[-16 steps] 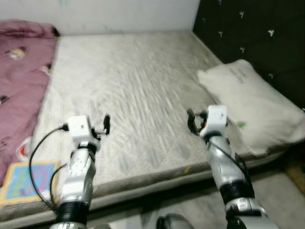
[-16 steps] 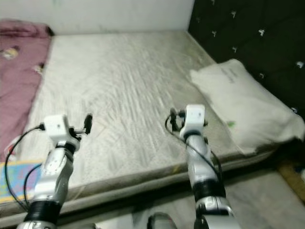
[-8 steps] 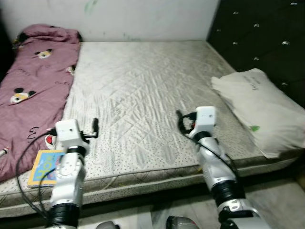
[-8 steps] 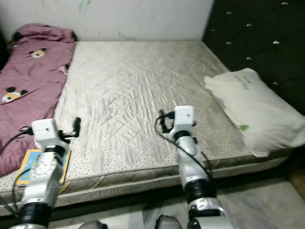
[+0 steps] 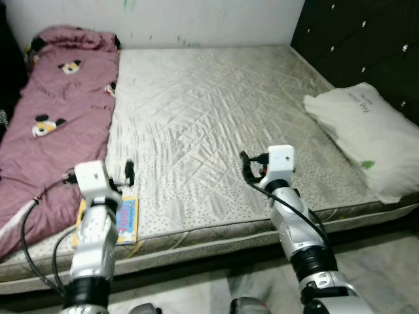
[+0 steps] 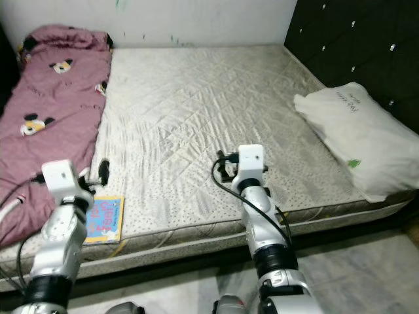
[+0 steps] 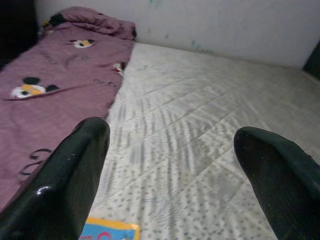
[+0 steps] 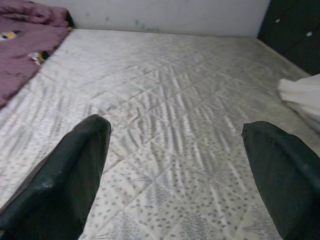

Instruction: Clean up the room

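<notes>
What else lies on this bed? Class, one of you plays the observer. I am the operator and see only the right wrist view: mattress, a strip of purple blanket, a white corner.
Observer: A colourful children's book lies at the mattress's near edge, beside the purple blanket.
Operator: And the white corner?
Observer: It is a white pillow lying against the dark tufted headboard, on the robot's right.
Operator: Is the left tool ready?
Observer: The left tool is open, held above the mattress close to the book.

Bedroom: bare mattress (image 5: 216, 124), pillow (image 5: 366, 137), maroon blanket (image 5: 52, 124).
</notes>
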Robot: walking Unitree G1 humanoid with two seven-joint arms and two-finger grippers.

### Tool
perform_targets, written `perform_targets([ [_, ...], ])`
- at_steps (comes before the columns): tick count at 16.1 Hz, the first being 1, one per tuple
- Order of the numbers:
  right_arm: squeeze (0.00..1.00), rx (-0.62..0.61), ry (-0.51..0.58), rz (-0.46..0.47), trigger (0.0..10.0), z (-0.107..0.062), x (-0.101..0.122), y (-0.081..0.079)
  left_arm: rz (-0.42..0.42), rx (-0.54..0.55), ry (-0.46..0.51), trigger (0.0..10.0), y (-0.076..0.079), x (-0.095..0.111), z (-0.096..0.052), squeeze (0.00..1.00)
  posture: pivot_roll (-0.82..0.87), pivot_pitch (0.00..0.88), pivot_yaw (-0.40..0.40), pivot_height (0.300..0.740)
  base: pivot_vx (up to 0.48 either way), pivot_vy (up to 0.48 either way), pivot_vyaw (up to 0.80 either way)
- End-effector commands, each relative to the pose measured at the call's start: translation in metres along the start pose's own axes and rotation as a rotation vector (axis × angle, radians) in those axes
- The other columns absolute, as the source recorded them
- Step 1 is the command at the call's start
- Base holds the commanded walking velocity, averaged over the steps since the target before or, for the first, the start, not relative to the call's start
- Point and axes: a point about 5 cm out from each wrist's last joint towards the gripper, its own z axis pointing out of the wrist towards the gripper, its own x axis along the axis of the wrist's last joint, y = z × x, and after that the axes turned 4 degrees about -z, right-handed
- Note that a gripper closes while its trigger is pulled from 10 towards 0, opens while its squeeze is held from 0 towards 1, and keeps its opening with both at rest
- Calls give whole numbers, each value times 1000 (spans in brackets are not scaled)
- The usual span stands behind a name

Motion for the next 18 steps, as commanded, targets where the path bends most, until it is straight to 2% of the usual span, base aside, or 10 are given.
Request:
perform_targets([
  [1, 0, -12, 7, 7, 10000, 2, 4, 3, 1, -12, -16, 10000, 3, -3, -1, 0, -79, 0, -48, 740, 0, 480, 0],
  [13, 0, -10, 9, 9, 10000, 2, 4, 3, 15, 1, -12, 10000, 2, -2, -1, 0, -80, 0, -48, 740, 0, 480, 0],
  [14, 0, -10, 9, 9, 10000, 2, 4, 3, 37, 15, -2, 10000, 1, 0, -1, 0, -80, 0, -48, 740, 0, 480, 0],
  [16, 0, -11, 10, 9, 10000, 2, 4, 4, 121, 128, 7, 10000, -10, 3, -1, 0, -75, 0, -44, 740, 0, 480, 0],
  [18, 0, 4, 29, -2, 10000, 3, 8, 1, 161, 142, 43, 10000, -18, 9, -4, 0, -75, 0, -44, 740, 0, 480, 0],
])
